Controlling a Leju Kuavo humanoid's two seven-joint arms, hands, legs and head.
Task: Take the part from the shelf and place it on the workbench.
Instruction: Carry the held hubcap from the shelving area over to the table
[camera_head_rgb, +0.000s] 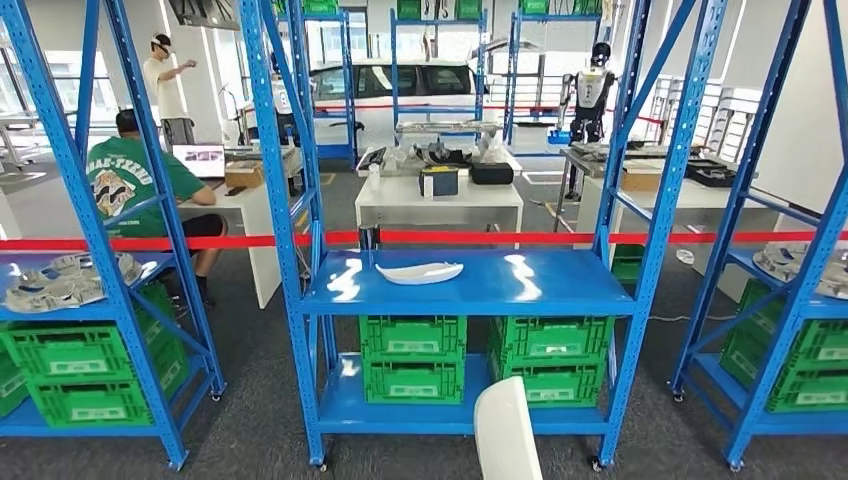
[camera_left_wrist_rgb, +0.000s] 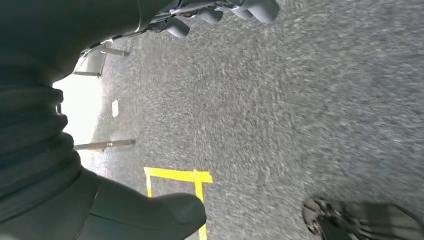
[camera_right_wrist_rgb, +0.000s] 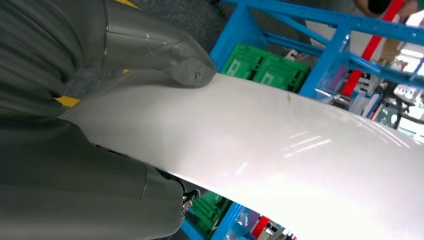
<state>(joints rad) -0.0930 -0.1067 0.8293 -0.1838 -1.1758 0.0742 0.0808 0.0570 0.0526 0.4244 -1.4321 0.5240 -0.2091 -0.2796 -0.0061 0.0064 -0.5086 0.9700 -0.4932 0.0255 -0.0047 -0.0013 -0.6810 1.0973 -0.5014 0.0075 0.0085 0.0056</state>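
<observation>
Blue steel racks (camera_head_rgb: 300, 150) stand across a grey carpeted floor (camera_head_rgb: 250, 430), green crates (camera_head_rgb: 412, 338) stacked beneath. A red barrier tape (camera_head_rgb: 450, 238) crosses mid-frame. Behind, white desks (camera_head_rgb: 438, 195) and bright windows (camera_head_rgb: 60, 70) upper left.

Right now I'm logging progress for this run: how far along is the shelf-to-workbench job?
Done: the right hand grips a white part, so the pick looks finished; its tip shows low in the head view. In hand: carrying it, facing the blue shelf, where another white part lies. The left hand hangs over the floor, holding nothing. Left: placing the part on a workbench.
</observation>
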